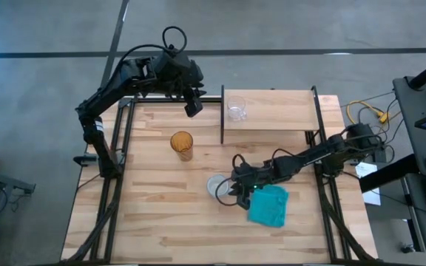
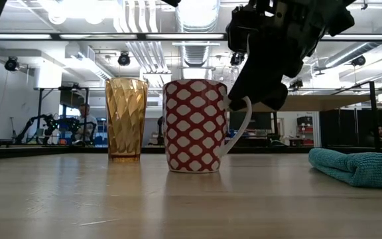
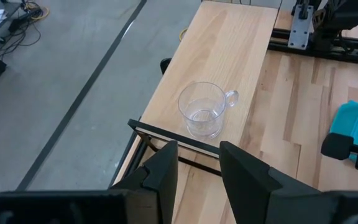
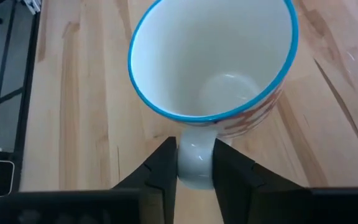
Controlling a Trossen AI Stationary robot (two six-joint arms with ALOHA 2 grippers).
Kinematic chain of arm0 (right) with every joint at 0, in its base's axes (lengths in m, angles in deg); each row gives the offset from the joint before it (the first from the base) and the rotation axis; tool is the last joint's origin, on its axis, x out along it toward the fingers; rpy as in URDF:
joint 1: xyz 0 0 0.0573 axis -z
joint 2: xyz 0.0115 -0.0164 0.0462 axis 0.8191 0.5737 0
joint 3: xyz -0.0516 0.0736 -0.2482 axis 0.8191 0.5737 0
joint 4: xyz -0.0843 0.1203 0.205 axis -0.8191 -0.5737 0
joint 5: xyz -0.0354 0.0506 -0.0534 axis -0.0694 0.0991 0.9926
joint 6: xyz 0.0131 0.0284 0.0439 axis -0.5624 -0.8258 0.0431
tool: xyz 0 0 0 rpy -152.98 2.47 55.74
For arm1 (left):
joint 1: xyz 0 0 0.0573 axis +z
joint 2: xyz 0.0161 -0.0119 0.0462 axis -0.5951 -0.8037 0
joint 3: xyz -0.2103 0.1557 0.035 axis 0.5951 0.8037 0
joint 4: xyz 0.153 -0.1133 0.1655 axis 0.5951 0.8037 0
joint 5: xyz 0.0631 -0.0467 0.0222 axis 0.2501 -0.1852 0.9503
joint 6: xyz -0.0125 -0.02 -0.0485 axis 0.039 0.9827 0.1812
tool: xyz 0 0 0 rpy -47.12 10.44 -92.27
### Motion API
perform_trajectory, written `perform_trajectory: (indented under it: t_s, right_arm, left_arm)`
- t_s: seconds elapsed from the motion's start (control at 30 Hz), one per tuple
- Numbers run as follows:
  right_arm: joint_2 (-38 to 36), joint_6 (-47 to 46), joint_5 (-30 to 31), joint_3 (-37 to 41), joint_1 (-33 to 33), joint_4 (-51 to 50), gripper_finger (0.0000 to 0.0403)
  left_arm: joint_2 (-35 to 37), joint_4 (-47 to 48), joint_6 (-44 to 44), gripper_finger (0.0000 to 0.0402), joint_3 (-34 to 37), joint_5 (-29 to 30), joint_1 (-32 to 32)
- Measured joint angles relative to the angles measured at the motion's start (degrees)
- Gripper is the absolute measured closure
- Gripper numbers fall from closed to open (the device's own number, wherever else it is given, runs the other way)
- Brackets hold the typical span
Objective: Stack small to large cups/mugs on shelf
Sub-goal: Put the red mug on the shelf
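Light-wood table fills the centre of the high view on a grey concrete floor, with the shelf at upper right carrying the clear glass cup. Right gripper is clamped on the handle of the red-patterned mug at centre, beside a teal cloth; amber tumbler stands left of centre. Left gripper hangs upper centre, fingers apart, holding nothing; low view shows a workshop with ceiling lights.
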Motion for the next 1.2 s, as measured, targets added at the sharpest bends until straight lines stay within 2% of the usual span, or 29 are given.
perform_trajectory:
  t_s: [0.23,0.57,0.83,1.2]
  right_arm:
    - [0.4,-0.7,1.9,0.1,0.0,0.0,0.0339]
    - [-2.7,-0.9,4.9,-1.6,0.1,-4.3,0.0342]
    - [-3.8,0.2,5.0,-8.9,0.1,-18.2,0.0342]
    - [-5.4,2.8,14.0,-20.3,0.1,-36.5,0.0342]
  left_arm:
    - [0.0,0.0,0.0,0.0297,0.0,0.0,0.0]
    - [0.0,0.0,-0.1,0.0297,0.0,0.0,0.0]
    - [0.0,0.0,-0.1,0.0297,0.0,0.0,0.0]
    - [0.1,0.0,-0.1,0.0297,0.0,0.0,0.0]
